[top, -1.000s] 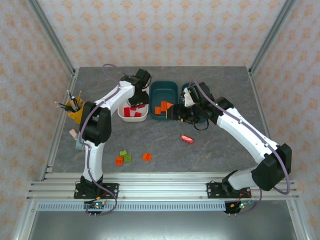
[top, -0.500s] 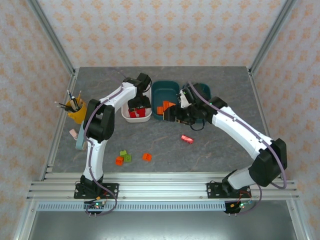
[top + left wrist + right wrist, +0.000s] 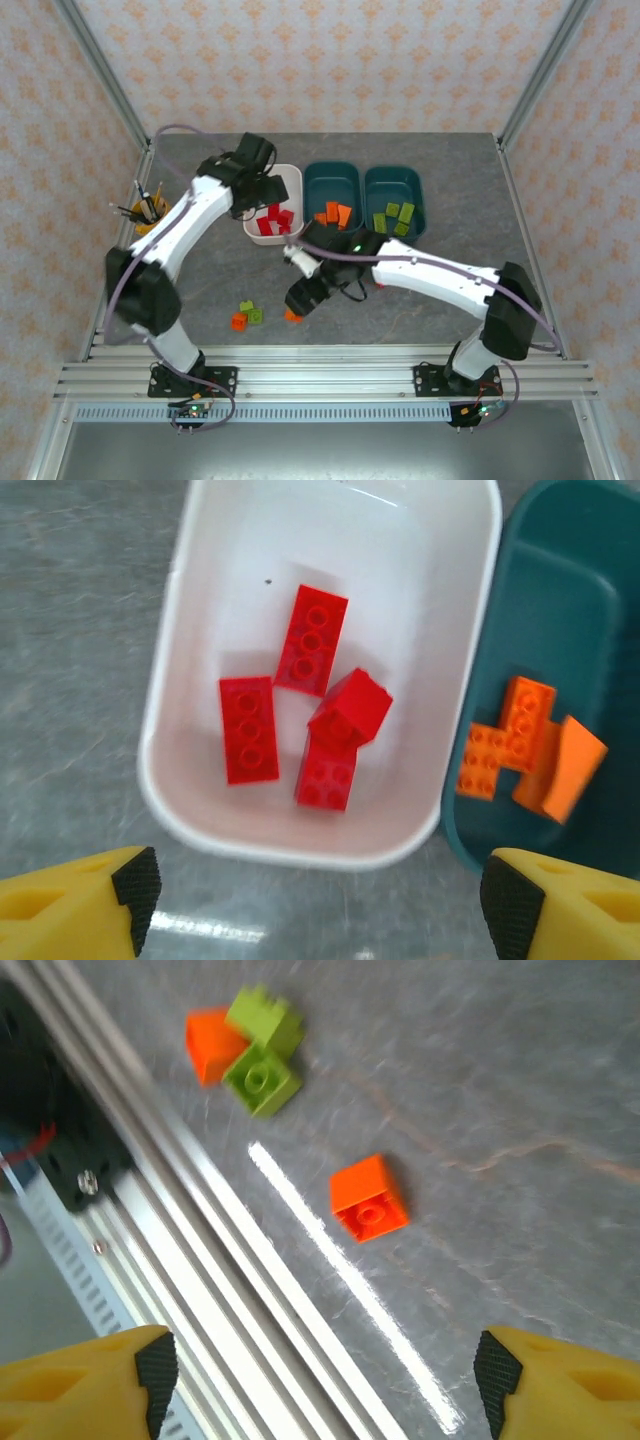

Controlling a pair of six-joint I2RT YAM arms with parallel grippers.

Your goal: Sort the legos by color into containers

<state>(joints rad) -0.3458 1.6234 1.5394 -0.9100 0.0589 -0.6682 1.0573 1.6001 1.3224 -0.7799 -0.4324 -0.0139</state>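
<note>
Left gripper (image 3: pixel 318 898) apart above white tub (image 3: pixel 200 600) of red legos (image 3: pixel 248 728), right gripper (image 3: pixel 325 1368) spread — over orange brick (image 3: pixel 368 1196)

Looking down from high behind the near edge, taking in the whole table (image 3: pixel 460 225). From the left wrist, close and straight down on the white tub (image 3: pixel 180 780) and neighbouring teal tub (image 3: pixel 560 600), both shared with the overhead view. From the right wrist, close and angled onto the orange brick (image 3: pixel 368 1197) by the front rail (image 3: pixel 170 1230), shared likewise.
</note>
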